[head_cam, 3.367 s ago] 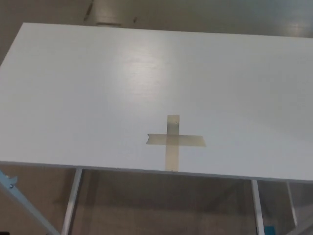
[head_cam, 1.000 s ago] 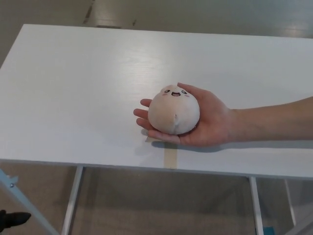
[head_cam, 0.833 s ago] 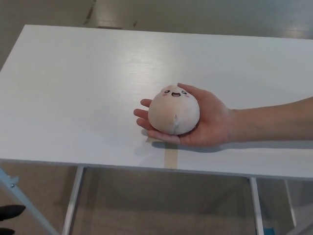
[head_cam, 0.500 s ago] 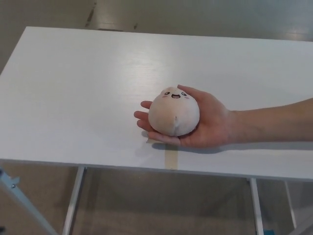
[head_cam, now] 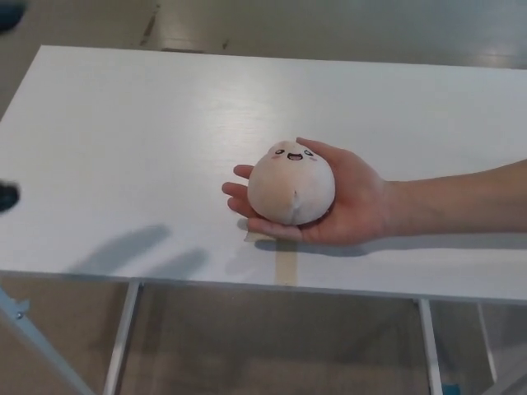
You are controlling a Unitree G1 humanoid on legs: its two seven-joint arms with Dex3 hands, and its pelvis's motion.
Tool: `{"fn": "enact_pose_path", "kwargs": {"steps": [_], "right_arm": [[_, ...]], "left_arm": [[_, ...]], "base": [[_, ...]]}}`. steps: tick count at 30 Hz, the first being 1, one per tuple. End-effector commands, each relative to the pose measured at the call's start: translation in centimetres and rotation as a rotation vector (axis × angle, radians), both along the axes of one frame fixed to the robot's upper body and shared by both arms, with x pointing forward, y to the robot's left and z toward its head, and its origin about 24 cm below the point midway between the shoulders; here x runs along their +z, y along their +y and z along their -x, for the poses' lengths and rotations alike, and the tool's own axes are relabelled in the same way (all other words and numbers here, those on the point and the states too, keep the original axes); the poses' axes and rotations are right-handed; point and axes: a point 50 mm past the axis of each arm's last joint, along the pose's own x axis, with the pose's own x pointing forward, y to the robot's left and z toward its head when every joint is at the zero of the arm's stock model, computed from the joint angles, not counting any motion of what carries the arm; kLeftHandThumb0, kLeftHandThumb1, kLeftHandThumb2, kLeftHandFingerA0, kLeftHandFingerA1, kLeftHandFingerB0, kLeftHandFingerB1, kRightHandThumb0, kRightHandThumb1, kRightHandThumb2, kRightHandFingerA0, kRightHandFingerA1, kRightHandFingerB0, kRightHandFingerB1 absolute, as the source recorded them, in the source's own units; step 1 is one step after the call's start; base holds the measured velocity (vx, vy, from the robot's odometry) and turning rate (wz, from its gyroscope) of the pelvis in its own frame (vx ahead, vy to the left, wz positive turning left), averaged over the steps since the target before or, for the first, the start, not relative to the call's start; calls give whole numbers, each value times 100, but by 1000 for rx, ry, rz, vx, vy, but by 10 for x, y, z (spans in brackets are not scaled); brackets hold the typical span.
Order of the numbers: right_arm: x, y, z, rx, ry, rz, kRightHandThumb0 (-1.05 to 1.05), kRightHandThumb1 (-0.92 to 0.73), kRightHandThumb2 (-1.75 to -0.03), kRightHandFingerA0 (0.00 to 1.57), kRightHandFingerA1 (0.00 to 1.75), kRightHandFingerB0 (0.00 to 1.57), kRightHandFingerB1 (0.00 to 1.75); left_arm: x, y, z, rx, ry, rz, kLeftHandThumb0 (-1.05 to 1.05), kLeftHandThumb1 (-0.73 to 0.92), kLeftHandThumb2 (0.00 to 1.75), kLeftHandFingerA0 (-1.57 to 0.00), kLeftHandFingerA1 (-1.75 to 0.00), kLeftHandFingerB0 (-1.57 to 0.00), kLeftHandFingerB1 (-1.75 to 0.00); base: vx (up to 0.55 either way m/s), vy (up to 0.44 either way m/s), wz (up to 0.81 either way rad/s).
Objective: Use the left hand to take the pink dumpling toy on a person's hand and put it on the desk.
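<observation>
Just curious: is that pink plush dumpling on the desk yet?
No. The pink plush dumpling toy rests in a person's open palm above the white desk.

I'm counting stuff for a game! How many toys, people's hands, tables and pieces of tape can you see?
Pink dumpling toy: 1
Person's hand, holding the toy: 1
White desk: 1
Tape mark, mostly hidden under the hand: 1
Total: 4

We see pink dumpling toy [head_cam: 291,185]: soft matt plush cloth, stitched seam down front. Table [head_cam: 123,148]: smooth white top, faint wood grain, slight sheen. Tape strip [head_cam: 286,267]: dull beige paper look. Table legs [head_cam: 122,337]: pale painted metal.
</observation>
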Motion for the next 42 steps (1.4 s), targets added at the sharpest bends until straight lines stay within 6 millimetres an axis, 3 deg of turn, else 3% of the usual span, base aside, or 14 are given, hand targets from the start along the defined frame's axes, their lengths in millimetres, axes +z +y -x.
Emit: {"fn": "enact_pose_path", "kwargs": {"steps": [1,3,7,8,12,15,16,17,21,23,26,36,37,42], "right_arm": [[-2,-4,7,9,34,-6,-20,-71,-61,67,46,51,42],[-2,-4,7,9,34,-6,-20,-71,-61,67,46,51,42],[-2,-3,5,9,36,-10,-20,-70,-61,67,46,52,42],[-2,-3,5,11,36,-8,-20,-70,-61,67,46,53,42],[-2,-1,4,17,29,-10,-22,-70,-61,67,46,55,43],[-2,1,4,15,26,-14,-22,-70,-60,68,46,55,43],[-2,1,4,17,26,-15,-21,-69,-60,68,46,55,43],[-3,2,3,22,27,-15,-21,-69,-60,68,46,55,43],[-3,2,4,30,32,-11,-21,-69,-60,69,47,56,43],[-2,1,3,29,28,-13,-22,-69,-60,69,47,56,43],[-1,2,1,25,25,-13,-21,-69,-60,69,47,56,44],[-2,2,2,28,21,-11,-20,-69,-60,69,47,57,44],[-1,1,1,29,19,-10,-20,-69,-60,69,47,57,44],[-1,1,1,30,16,-5,-20,-69,-60,69,47,57,44]], "left_arm": [[45,-52,-38,-55,127,-197,-58,39,69,-31,-45,-22,-37],[45,-52,-38,-55,127,-197,-58,39,69,-31,-45,-22,-37],[40,-76,-81,-43,209,-264,-53,44,54,-31,-35,-27,-30],[39,-82,-90,-29,230,-281,-26,20,82,-11,-52,-10,-51],[20,-121,-126,44,314,-428,-30,19,80,-1,-50,0,-46],[12,-132,-132,56,335,-474,-30,19,80,-1,-50,0,-47],[9,-135,-134,60,345,-493,-60,39,68,-7,-30,-11,-35],[2,-143,-138,66,373,-536,-54,42,53,-7,-27,-13,-28],[-11,-157,-146,73,426,-602,-53,42,54,-6,-24,-11,-27],[-24,-168,-156,80,474,-643,-52,35,73,-4,-22,-8,-32],[-36,-175,-165,105,510,-663,-57,40,71,-9,-14,-10,-28],[-69,-183,-184,198,611,-733,-57,40,69,-10,-25,-10,-30],[-74,-184,-185,210,623,-745,-53,42,55,-11,-24,-11,-27],[-96,-188,-182,223,659,-800,-49,41,54,-10,-25,-11,-27]], "base": [[0,0,0],[0,0,0],[0,0,0],[0,0,0],[0,0,0],[0,0,0],[0,0,0],[0,0,0],[0,0,0],[0,0,0],[0,0,0],[0,0,0],[0,0,0],[0,0,0]]}}
